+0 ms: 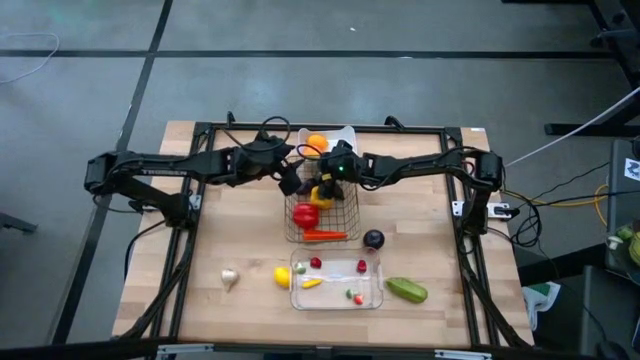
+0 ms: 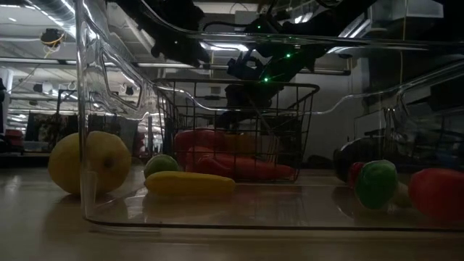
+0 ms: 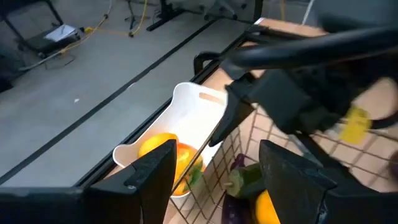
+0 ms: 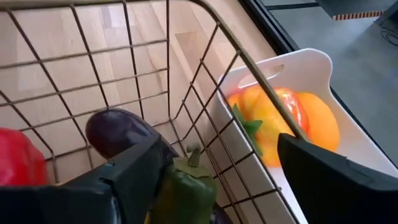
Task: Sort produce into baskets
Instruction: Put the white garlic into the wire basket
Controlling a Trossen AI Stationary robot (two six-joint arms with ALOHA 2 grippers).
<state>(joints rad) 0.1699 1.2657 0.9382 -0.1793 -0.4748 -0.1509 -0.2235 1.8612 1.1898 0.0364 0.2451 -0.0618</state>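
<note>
- High view: even, soft light.
- Low view: dim, backlit by ceiling lamps; glare on the clear tray (image 2: 217, 210).
- Left wrist view: blurred.

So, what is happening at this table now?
Two robot arms are sorting toy produce. The right gripper hangs open inside the wire basket, over an eggplant and a green vegetable. The left gripper is moving, part open, near the basket's rim. The white tray holds orange and yellow pieces. More produce lies in the clear tray.
</note>
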